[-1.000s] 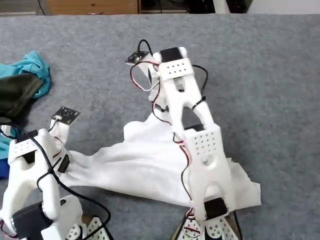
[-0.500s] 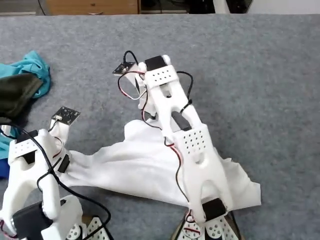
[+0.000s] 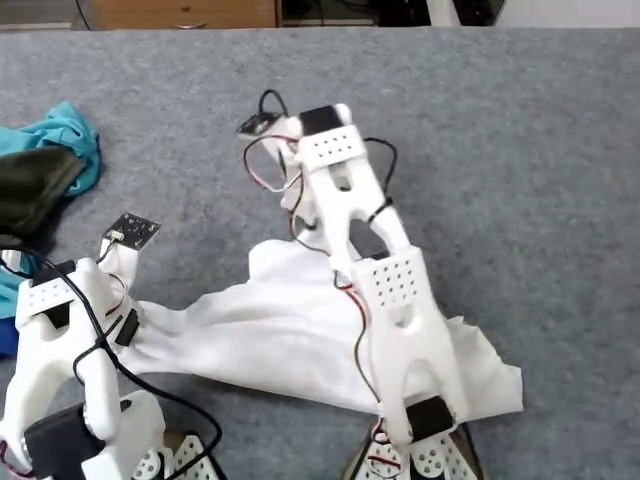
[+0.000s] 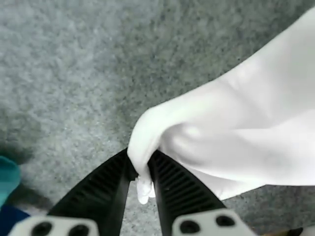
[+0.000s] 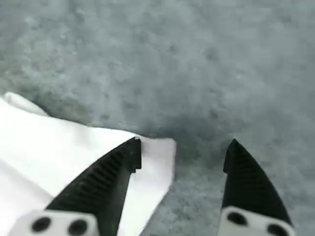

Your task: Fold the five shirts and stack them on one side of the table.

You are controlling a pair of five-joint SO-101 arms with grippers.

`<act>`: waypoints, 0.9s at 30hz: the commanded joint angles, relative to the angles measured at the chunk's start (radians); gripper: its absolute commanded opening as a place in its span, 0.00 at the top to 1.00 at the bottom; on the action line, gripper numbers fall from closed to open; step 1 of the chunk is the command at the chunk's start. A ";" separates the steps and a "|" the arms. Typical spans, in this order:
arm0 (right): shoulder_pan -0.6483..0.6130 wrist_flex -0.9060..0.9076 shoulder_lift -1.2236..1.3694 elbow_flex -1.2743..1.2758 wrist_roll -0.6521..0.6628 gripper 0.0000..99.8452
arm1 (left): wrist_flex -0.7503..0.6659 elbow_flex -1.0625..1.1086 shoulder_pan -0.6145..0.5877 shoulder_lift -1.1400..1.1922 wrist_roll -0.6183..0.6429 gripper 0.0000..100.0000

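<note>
The left arm crouches low at the near-left corner, its left gripper (image 4: pixel 140 162) clenched on a bunched fold of the crumpled white cloth shirt (image 3: pixel 270 335). The right arm reaches out over the shirt. The right gripper (image 5: pixel 184 145) gapes wide, one finger above a shirt corner, the other above the grey carpeted table (image 3: pixel 520 150). The shirt lies along the near edge, long axis left to right.

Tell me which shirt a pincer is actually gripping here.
The white shirt, spread mid-table: the left pincer is shut on its edge. The teal shirt and dark shirt lie bunched at the left side, untouched.
</note>
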 commanded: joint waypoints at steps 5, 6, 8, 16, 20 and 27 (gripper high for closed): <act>-0.001 0.028 -0.101 0.062 -0.020 0.72 | -0.012 0.002 0.014 -0.016 0.008 0.98; -0.001 0.025 -0.101 0.065 -0.020 0.72 | -0.012 0.002 0.014 -0.016 0.008 0.98; -0.004 0.014 -0.097 0.071 -0.018 0.72 | -0.012 0.002 0.014 -0.016 0.008 0.98; -0.001 -0.023 0.030 0.067 -0.018 0.72 | -0.012 0.002 0.014 -0.016 0.008 0.98; -0.001 0.003 0.067 -0.010 -0.014 0.72 | -0.012 0.002 0.014 -0.016 0.008 0.98; 0.001 0.012 0.101 -0.062 -0.017 0.96 | -0.012 0.002 0.014 -0.016 0.008 0.98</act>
